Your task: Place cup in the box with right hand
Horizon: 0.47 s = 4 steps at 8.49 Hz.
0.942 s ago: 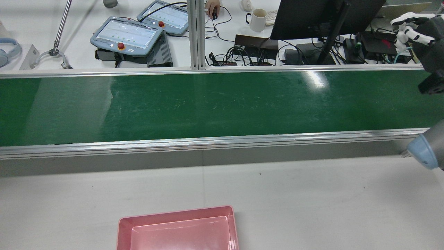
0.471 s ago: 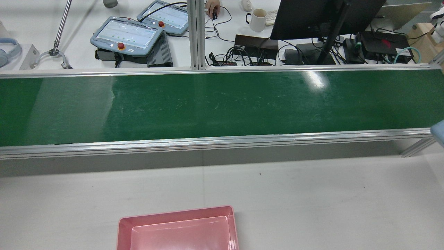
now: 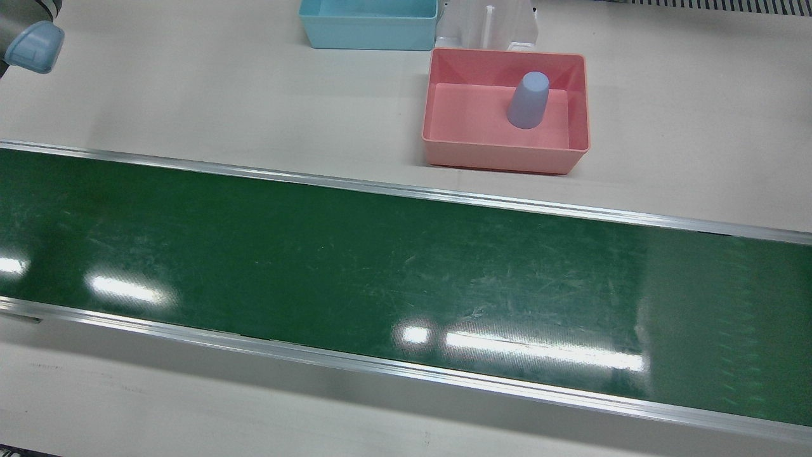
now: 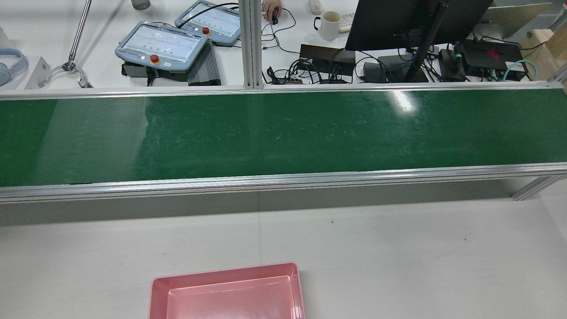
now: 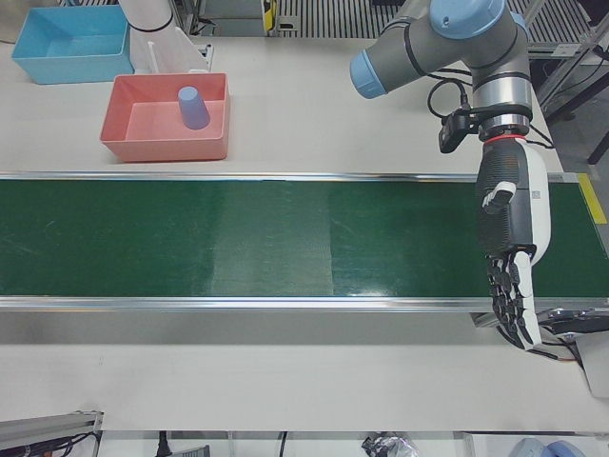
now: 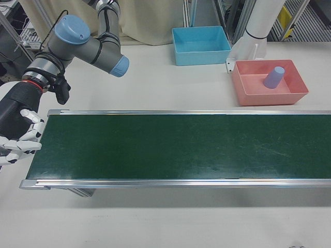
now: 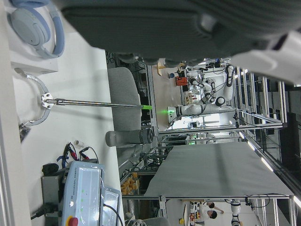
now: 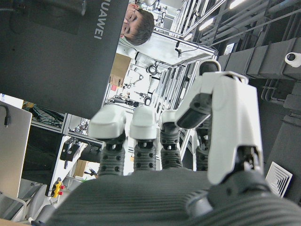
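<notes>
**Cup stands in the pink box, both hands are empty at the ends of the belt**

The cup (image 3: 529, 100) is light blue and it stands upside down, with its wide mouth down, inside the pink box (image 3: 438, 127); it is in the part of the box nearer to the robot's left side, close to the far wall as the front cameras see it. The pink box rests on the white table (image 3: 190, 95), on the robot's side of the green belt (image 3: 380, 266); a blue box (image 3: 368, 32) stands near it, more toward the robot's right, and it does not touch the pink one. A white pedestal (image 6: 256, 39) rises just behind the pink box.

The right hand (image 6: 18, 129) is at the end of the belt on the robot's right, well apart from the cup; its fingers (image 6: 23, 147) are bent a little and spread, and they hold nothing; in the right hand view the fingers stand apart in the air before a dark monitor. The left hand (image 5: 511, 252) hangs at the other end of the belt, with the fingers (image 5: 514, 309) pointing out nearly level, straight and a little apart, and nothing is between them.

The belt carries no object. In the rear view only a corner of the pink box is seen at the near edge; behind the belt a desk has two teach pendants (image 4: 161, 44) and a white mug (image 4: 328, 24).
</notes>
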Motion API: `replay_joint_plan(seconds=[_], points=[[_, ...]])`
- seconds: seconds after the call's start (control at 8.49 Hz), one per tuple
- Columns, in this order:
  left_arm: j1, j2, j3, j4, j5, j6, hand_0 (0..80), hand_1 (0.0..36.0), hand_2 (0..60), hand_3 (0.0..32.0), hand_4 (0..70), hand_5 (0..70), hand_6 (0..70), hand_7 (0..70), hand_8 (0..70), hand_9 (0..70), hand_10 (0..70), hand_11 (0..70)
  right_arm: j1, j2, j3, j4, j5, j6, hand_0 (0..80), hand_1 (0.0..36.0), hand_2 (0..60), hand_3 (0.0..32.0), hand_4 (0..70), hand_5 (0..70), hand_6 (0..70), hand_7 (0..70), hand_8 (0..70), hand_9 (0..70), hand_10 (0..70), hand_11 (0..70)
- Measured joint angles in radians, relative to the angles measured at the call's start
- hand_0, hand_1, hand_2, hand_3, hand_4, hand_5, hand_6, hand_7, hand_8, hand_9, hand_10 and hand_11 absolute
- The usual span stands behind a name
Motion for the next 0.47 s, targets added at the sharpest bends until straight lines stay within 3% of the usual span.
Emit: replay_joint_plan(seconds=[0.12, 0.47], points=[[0.0, 0.0, 0.0, 0.0, 0.0, 0.0, 0.0, 0.0, 0.0, 0.0, 0.0, 0.0, 0.0, 0.0, 0.0, 0.0, 0.0, 0.0, 0.024, 0.014, -0.03, -0.004, -0.03, 0.002, 79.7, 36.0, 60.0, 0.0, 70.0, 21.2, 48.3, 70.0, 70.0, 70.0, 67.6, 70.0], [0.0, 0.0, -0.001, 0.0, 0.0, 0.0, 0.0, 0.0, 0.0, 0.0, 0.0, 0.0, 0.0, 0.0, 0.0, 0.0, 0.0, 0.0, 0.058, 0.037, -0.065, -0.007, -0.068, 0.004, 77.0, 36.0, 60.0, 0.0, 70.0, 20.2, 47.2, 70.0, 70.0, 70.0, 64.2, 70.0]])
